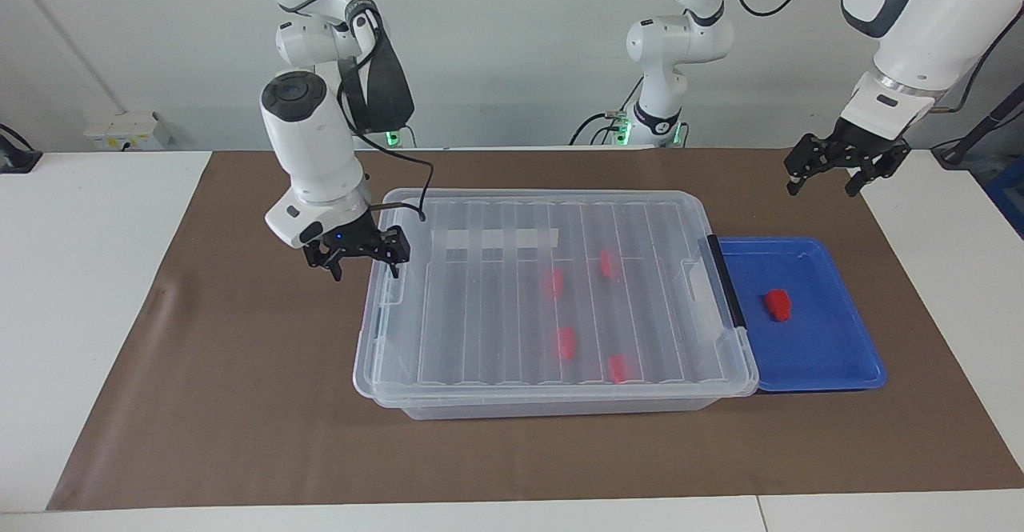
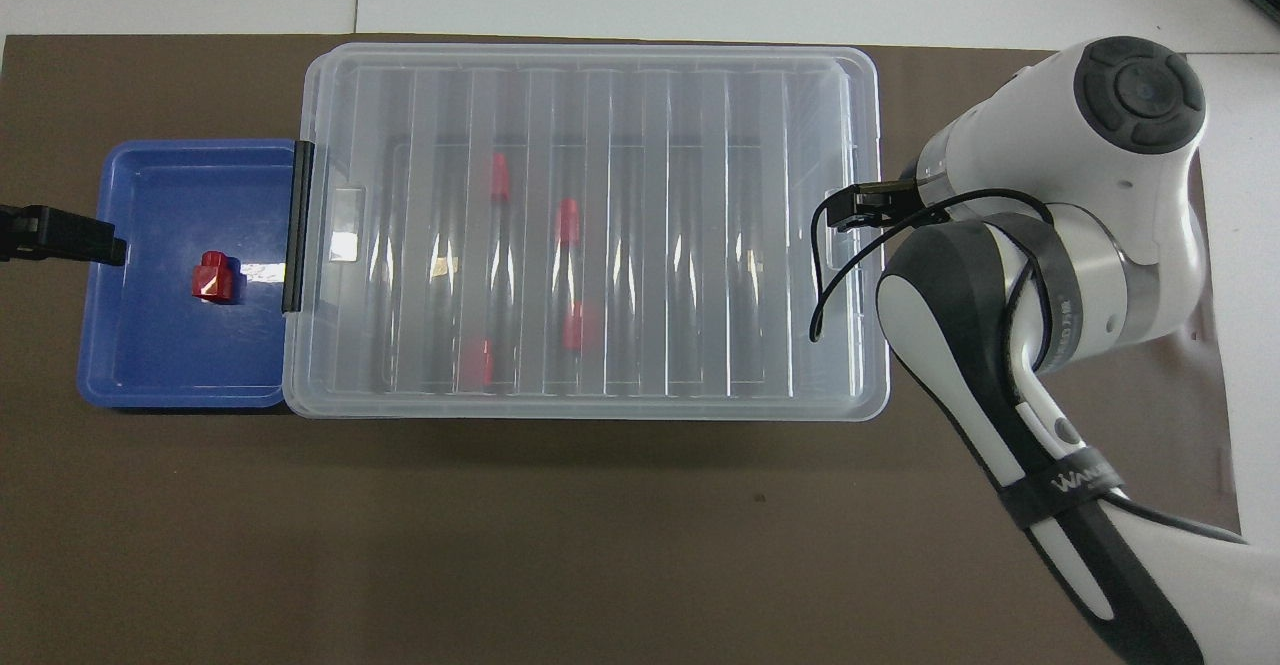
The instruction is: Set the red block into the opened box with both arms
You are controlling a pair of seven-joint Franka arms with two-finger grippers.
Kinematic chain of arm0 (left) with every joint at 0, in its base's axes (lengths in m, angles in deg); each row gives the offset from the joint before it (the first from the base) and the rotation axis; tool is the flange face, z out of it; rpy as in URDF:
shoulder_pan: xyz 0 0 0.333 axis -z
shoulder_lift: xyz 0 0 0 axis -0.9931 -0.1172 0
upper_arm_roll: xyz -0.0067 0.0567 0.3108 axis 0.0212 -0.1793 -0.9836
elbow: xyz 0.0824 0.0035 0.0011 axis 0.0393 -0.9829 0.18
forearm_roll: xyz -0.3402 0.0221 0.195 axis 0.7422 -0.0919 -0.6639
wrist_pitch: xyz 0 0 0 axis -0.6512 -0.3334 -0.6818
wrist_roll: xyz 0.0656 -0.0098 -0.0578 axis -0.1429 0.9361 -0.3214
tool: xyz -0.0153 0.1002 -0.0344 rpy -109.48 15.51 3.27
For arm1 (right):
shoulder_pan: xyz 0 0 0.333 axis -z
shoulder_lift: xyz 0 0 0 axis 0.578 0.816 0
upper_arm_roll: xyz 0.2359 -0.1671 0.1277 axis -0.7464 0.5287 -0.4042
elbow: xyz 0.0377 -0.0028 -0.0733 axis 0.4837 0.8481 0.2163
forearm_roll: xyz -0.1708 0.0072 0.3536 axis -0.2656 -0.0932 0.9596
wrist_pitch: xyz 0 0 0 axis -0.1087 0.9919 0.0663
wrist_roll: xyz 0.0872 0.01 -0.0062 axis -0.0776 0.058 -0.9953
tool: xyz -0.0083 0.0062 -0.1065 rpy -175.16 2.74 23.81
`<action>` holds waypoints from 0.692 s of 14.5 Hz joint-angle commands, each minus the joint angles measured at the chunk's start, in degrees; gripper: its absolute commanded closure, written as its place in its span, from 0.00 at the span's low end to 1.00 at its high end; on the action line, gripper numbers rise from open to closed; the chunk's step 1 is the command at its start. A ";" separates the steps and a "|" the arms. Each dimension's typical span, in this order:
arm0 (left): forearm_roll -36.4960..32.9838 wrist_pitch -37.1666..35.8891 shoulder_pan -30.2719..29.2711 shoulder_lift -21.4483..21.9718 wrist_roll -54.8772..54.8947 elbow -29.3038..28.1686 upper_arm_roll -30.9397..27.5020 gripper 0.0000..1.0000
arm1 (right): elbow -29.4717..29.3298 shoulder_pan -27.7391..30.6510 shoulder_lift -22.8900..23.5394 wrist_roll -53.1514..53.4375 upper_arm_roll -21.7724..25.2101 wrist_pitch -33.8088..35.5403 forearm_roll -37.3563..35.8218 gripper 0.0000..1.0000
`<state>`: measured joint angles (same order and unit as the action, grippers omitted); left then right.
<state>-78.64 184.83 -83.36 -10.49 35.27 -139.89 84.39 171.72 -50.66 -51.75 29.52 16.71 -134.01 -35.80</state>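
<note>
A red block [image 1: 777,305] [image 2: 212,277] lies in the shallow blue tray [image 1: 832,356] [image 2: 150,365]. Beside the tray stands the clear box [image 1: 560,408] [image 2: 590,410], and its ribbed lid [image 1: 480,308] lies flat on top. Several more red blocks show through the lid. My right gripper [image 1: 365,270] hangs open with nothing in it, just over the box's end toward the right arm's end of the table. In the overhead view the arm hides most of it. My left gripper [image 1: 822,190] [image 2: 110,245] waits open above the mat by the tray's edge.
A black clip [image 1: 724,280] holds the lid at the tray end of the box. A brown mat [image 1: 240,404] covers the table under everything. The right arm's black cable [image 2: 830,275] loops over the lid's end.
</note>
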 commanded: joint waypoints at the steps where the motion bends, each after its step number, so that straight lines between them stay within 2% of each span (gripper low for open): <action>1: -1.21 -0.69 0.62 0.61 -0.69 0.24 -0.34 0.00 | 2.63 0.84 -0.70 -0.44 -0.05 -1.46 -0.61 0.00; 10: -1.21 -0.52 0.62 0.61 -0.60 0.06 -0.34 0.00 | 2.82 4.45 -0.79 -0.70 0.04 -1.02 -5.35 0.00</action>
<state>-78.64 184.83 -83.36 -10.49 35.26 -139.89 84.39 172.93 -47.59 -51.53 29.42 17.19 -134.59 -39.14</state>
